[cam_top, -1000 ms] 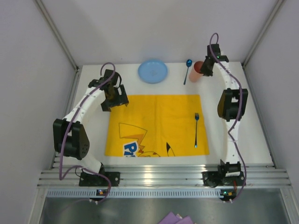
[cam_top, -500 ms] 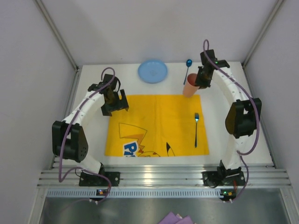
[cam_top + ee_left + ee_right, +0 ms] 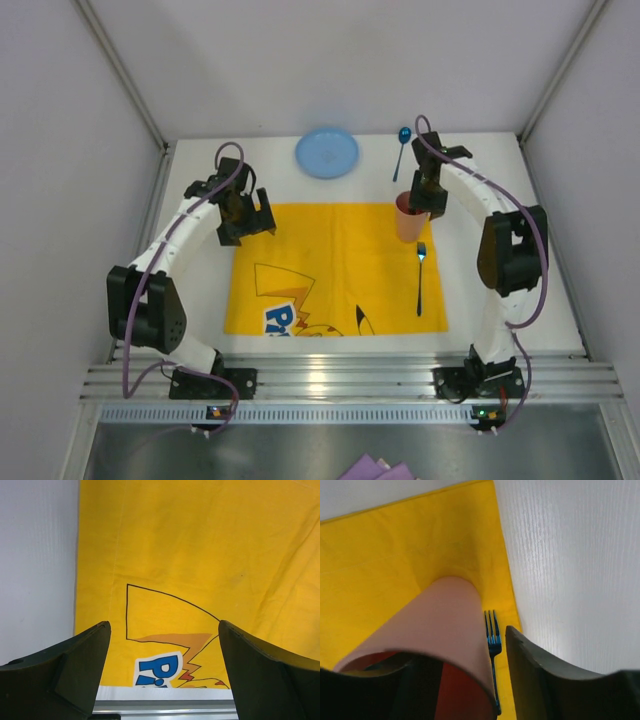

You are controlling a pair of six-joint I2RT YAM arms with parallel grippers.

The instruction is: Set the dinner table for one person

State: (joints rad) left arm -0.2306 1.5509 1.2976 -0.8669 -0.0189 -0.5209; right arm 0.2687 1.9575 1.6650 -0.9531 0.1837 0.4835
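Observation:
My right gripper is letting go of the rim of a pink cup, one finger inside it and one outside. The cup stands on the far right corner of the yellow placemat, just beyond the tines of a blue fork. In the right wrist view the cup fills the space between the jaws, with the fork beneath. My left gripper is open and empty over the placemat's far left corner; its wrist view shows only the placemat between the jaws. All lie on the white dinner table.
A light blue plate sits at the far middle of the table. A blue spoon lies to its right. Grey walls close in the table on three sides, and a metal rail runs along the near edge.
My right gripper has carried the pink cup from the far right of the table, near the spoon, toward me and leftward onto the placemat's far right corner. The left arm shifted only slightly.

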